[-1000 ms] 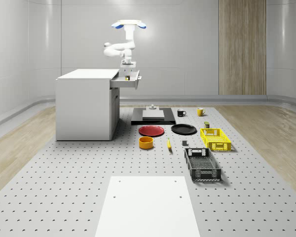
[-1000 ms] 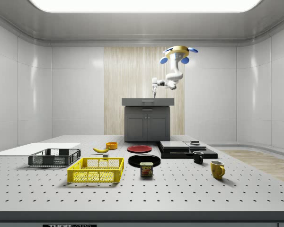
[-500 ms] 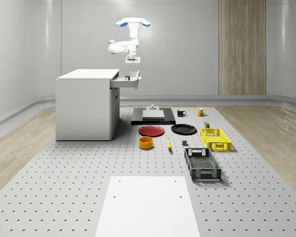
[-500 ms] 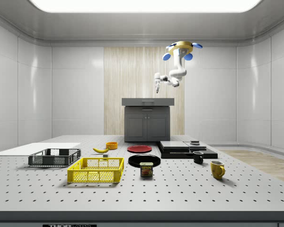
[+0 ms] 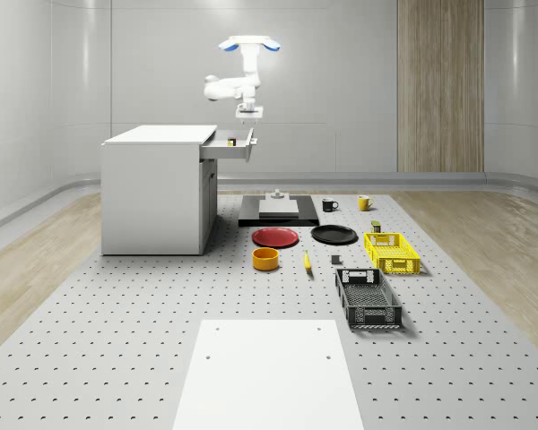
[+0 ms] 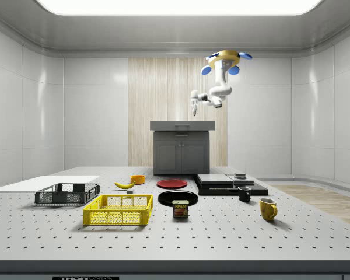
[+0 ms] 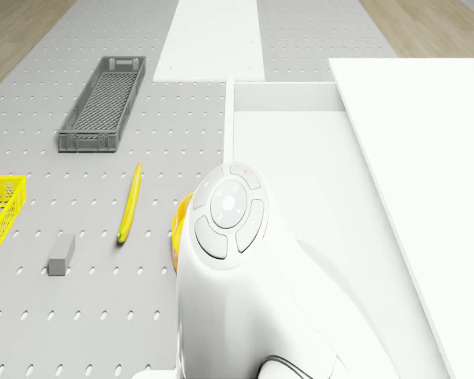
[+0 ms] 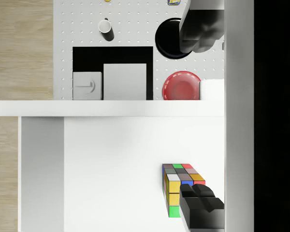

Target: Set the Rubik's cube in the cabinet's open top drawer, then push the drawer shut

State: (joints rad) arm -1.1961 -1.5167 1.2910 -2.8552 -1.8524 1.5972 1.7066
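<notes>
A simulated robotics test lab: bare pale panelled walls under a glowing ceiling light, a wide perforated grey worktop like an optical breadboard, a lone white cabinet, and household props in rows – crates, plates, mugs.

Red plate beside black plate mid-surface, orange bowl and banana nearer the front edge, yellow crate, grey crate, perhaps two mugs behind.
</notes>
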